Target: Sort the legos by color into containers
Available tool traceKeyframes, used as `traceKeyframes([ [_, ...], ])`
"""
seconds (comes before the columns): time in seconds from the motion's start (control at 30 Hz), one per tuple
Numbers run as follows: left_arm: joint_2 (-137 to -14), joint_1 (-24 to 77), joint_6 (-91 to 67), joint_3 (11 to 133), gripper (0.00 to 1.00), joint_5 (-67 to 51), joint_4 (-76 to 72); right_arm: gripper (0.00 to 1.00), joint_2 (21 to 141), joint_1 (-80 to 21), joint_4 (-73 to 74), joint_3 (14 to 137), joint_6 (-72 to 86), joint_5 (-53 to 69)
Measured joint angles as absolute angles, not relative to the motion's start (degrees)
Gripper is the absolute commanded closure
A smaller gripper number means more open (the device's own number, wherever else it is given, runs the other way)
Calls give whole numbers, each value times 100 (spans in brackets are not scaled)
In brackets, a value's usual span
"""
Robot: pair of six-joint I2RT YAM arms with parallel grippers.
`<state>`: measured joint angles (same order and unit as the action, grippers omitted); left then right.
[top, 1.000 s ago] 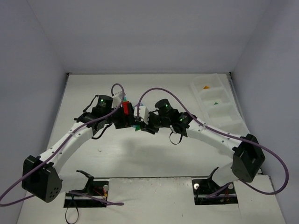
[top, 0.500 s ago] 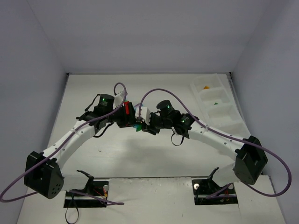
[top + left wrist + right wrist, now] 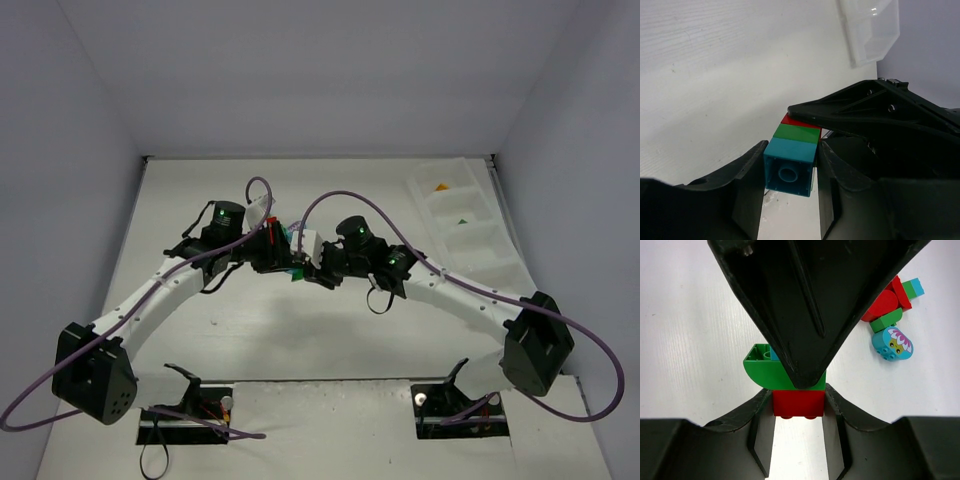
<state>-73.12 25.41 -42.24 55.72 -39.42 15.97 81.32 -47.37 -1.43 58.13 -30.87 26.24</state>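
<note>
Left tool [image 3: 791,161] gripped a glossy square teal brick [image 3: 788,176] | right tool [image 3: 797,410] gripped the smooth red brick [image 3: 798,401] | green brick [image 3: 797,134] joined between.

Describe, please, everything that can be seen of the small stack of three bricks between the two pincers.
The brick stack is three glossy plastic pieces pressed together in a row: a teal brick, a green piece with one rounded side, and a red brick. The teal brick's hollow underside, with a round tube inside, faces the left wrist camera. The left pincer is shut on the teal end, the right pincer on the red end. Whether the stack touches the white table is unclear.
</note>
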Motion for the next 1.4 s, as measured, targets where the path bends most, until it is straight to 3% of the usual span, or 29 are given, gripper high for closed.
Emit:
traceKeyframes([
  [0.37, -7310, 2539, -4091, 5669, 100, -4040, 1745, 100, 7723, -4729, -738, 4831, -3037, 2226],
  [0.67, -7301, 2539, -4064, 5756, 100, -4056, 1737, 100, 7679, -4563, -683, 4757, -2823, 1946],
  [1.03, -6851, 2539, -3671, 5760, 100, -3096, 2145, 100, 7183, -2010, -462, 4805, -1009, -40],
  [1.4, -6720, 2539, -3286, 5760, 100, -2598, 2497, 95, 6899, 635, -143, 4803, 499, -902],
])
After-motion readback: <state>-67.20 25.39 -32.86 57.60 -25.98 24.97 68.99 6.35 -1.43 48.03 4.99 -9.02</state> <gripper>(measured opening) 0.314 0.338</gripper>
